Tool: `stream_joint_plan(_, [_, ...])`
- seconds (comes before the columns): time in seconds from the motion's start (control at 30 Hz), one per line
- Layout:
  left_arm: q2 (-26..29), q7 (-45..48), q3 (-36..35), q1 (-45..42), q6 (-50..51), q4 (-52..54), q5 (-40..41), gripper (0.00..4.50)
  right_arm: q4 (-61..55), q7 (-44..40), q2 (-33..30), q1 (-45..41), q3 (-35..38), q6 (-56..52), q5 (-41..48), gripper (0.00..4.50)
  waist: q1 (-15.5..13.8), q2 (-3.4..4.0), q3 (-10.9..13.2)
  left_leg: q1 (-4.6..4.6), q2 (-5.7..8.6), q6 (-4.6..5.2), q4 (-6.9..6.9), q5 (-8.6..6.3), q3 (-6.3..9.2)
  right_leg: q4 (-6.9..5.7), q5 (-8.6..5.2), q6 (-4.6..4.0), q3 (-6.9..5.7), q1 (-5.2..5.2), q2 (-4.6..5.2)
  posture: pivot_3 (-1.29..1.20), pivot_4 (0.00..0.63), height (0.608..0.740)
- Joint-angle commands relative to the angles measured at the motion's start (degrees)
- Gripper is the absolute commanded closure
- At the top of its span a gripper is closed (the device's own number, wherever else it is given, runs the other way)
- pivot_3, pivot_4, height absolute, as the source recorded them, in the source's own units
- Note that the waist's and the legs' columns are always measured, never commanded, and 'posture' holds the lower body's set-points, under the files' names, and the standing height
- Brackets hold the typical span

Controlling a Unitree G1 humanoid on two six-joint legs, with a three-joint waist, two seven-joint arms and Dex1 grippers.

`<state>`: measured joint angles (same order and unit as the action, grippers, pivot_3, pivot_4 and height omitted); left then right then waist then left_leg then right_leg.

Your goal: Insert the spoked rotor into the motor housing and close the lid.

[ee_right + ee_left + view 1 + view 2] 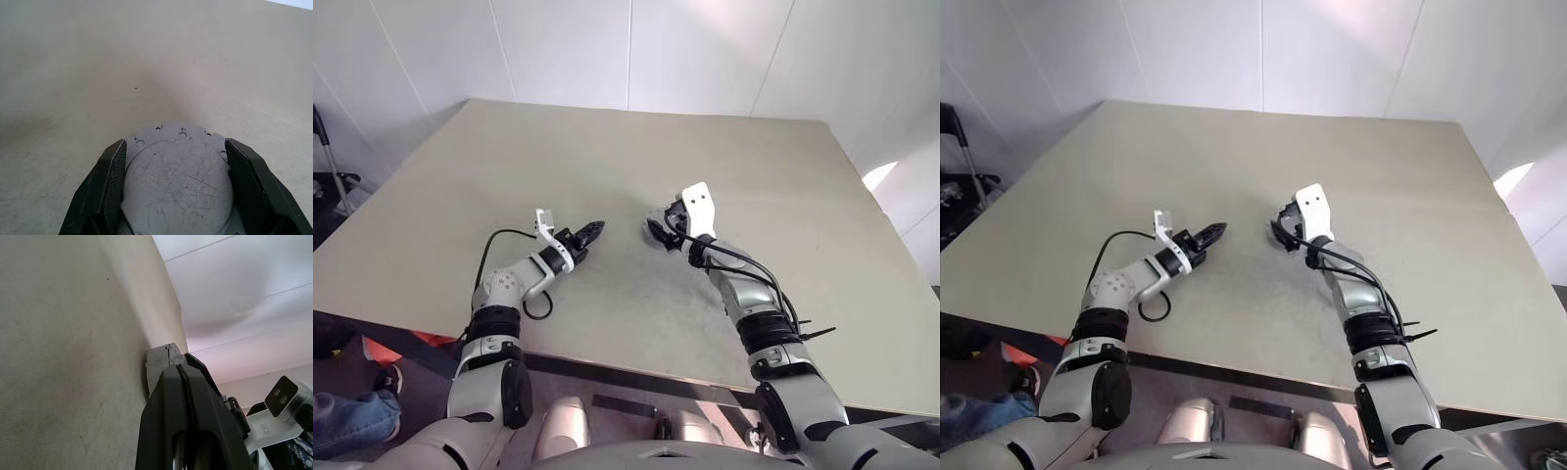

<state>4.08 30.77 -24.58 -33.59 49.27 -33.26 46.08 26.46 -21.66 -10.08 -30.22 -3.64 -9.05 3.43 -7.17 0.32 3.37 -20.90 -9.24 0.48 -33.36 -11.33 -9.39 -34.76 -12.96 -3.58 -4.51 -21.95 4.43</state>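
Note:
My right gripper (658, 232) is shut on a round silver-grey metal disc (176, 181), scratched and notched at its rim, held just above the table. I cannot tell whether this disc is the lid or the motor housing seen from its flat side. The black fingers (112, 176) press against both sides of it. My left gripper (595, 228) is shut and holds nothing; it hangs a short gap to the left and points at the disc (159, 363). The spoked rotor is out of view.
The beige table (607, 147) stretches wide around both hands, with its front edge (636, 367) near my body. A dark frame (328, 176) stands off the left side. A person's leg in jeans (352, 416) is at the lower left.

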Motion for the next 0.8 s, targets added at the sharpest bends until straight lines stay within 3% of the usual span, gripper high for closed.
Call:
stream_joint_plan(0.03, [-0.23, -0.14, -0.23, -1.28, 0.08, 1.65, 1.12, 4.5, 1.8, 0.65, -0.93, 0.36, -0.17, -0.46, -1.54, 1.42, 0.0, 0.0, 0.0, 0.02, 0.0, 0.0, 0.0, 0.0, 0.0, 0.0, 0.0, 0.0, 0.0, 0.01, 0.0, 0.0, 0.0, 0.74])
stream_joint_plan(0.23, [-1.92, -1.34, 0.22, -7.97, -0.85, -2.36, 0.54, 4.5, 1.91, 0.25, -1.34, 0.22, -0.07, -0.65, -1.63, 1.42, -0.17, -0.03, 0.01, 0.06, 0.0, -0.01, -0.02, 0.01, 0.01, 0.0, 0.0, 0.0, 0.0, 0.09, 0.0, 0.0, 0.0, 0.74])
stream_joint_plan(0.5, [-1.57, 0.16, 0.56, -23.6, -8.21, -26.45, -5.95, 4.5, 1.01, 0.32, -1.81, 0.06, -0.05, -0.98, -1.62, 1.42, -0.1, -0.05, 0.03, 0.45, 0.05, 0.06, 0.04, -0.01, 0.02, 0.11, -0.02, 0.06, 0.0, 0.55, 0.01, 0.0, 0.0, 0.74])
stream_joint_plan(0.8, [-3.82, -1.67, 2.87, -28.9, -12.83, -38.21, -14.36, 4.5, -1.95, 0.91, -1.89, 1.11, 0.11, -2.13, -1.37, 1.42, -0.45, -0.11, 0.07, 0.49, 0.09, 0.24, 0.06, -0.12, 0.05, 0.12, -0.04, 0.08, -0.02, 0.62, 0.08, 0.0, 0.0, 0.74])
